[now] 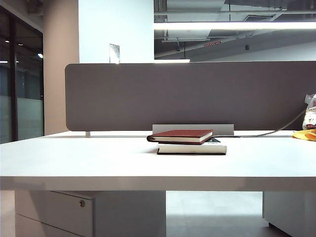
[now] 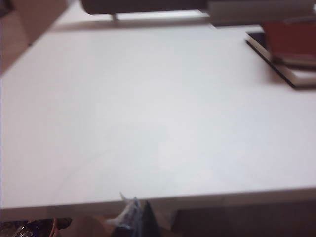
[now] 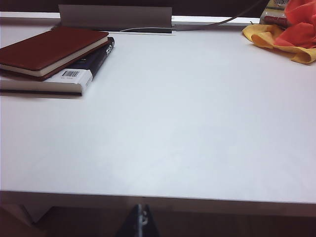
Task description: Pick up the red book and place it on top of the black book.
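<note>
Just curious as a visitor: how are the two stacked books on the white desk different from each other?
The red book lies on top; the black book lies beneath it, flat on the desk. The red book has a plain maroon cover, while the black book shows light print and a barcode label. The red book sits skewed, overhanging the black book toward the left arm's side. Both are closed and lie flat.

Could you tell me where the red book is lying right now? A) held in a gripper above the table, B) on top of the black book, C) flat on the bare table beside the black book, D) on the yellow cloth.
B: the red book rests on top of the black book, shifted a bit to one side, with no gripper near it.
</note>
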### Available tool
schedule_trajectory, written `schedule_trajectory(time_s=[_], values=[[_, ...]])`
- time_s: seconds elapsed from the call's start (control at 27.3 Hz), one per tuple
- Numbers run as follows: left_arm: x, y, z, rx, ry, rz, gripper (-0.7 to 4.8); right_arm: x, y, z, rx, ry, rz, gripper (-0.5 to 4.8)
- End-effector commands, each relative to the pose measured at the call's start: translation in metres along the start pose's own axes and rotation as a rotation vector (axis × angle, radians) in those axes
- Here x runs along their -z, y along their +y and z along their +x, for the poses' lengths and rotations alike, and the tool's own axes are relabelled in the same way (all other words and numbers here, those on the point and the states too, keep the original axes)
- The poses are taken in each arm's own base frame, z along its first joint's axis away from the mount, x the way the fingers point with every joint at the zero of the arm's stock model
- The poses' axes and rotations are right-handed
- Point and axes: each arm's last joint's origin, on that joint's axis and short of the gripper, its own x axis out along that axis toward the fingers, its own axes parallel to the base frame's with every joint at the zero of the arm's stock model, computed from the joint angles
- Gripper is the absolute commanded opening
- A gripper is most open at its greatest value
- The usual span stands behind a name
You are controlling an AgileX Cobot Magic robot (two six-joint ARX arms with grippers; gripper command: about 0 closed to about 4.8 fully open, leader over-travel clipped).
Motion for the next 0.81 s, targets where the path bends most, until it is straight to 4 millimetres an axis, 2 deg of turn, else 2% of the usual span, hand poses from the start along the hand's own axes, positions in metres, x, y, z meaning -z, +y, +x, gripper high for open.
schedule_trajectory(time_s=[0.04,0.81], values=[[-0.003,0.004,-0.002,-0.038,-0.040,-0.035,-0.05,0.000,0.000,0.000,0.004,-0.011,0.005,-0.05],[0.008,0.014,-0.005,-0.124,0.026,-0.064,-0.05,0.000,0.000,0.000,0.004,-0.011,0.005,-0.05]])
